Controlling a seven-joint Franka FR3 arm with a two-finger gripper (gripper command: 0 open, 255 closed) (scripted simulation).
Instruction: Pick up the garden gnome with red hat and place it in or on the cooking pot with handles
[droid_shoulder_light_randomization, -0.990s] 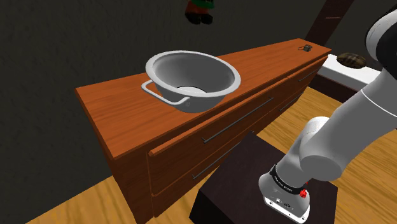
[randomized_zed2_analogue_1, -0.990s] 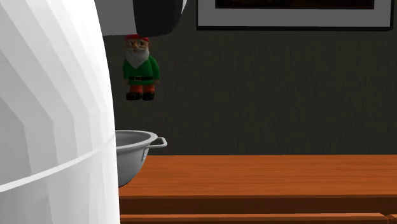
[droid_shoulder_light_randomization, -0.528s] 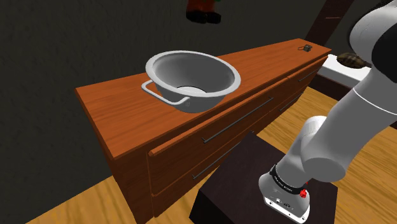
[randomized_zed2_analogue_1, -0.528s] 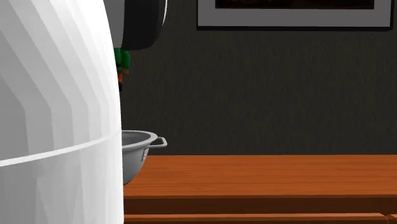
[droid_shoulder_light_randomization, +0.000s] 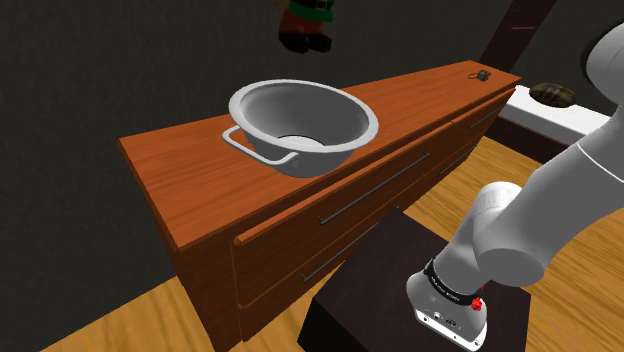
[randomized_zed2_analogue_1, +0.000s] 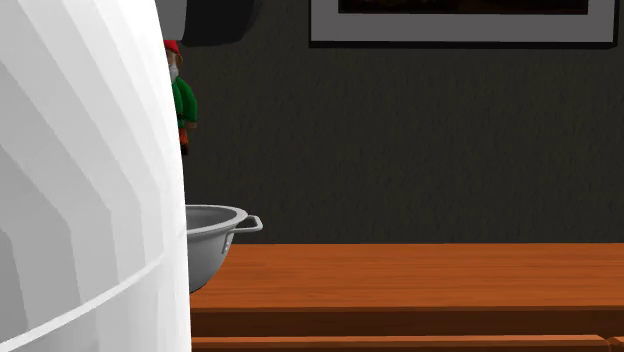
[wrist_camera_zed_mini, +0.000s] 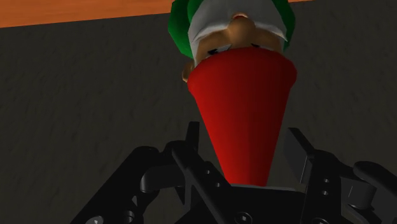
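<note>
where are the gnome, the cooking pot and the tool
gnome (wrist_camera_zed_mini: 245, 108), wrist view, middle of its red hat
cooking pot (droid_shoulder_light_randomization: 265, 110), shoulder view, grey inner wall
tool (wrist_camera_zed_mini: 242, 130), wrist view, midway between its fingertips, which clasp the hat

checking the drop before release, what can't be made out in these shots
Gnome: shoulder view, top edge cuts off everything above its waist.
Gnome: second exterior view, the white arm hides most of it.
Pot: second exterior view, the arm hides most of it.
Small dark thing at the dresser's far end: shoulder view, too small to name.
</note>
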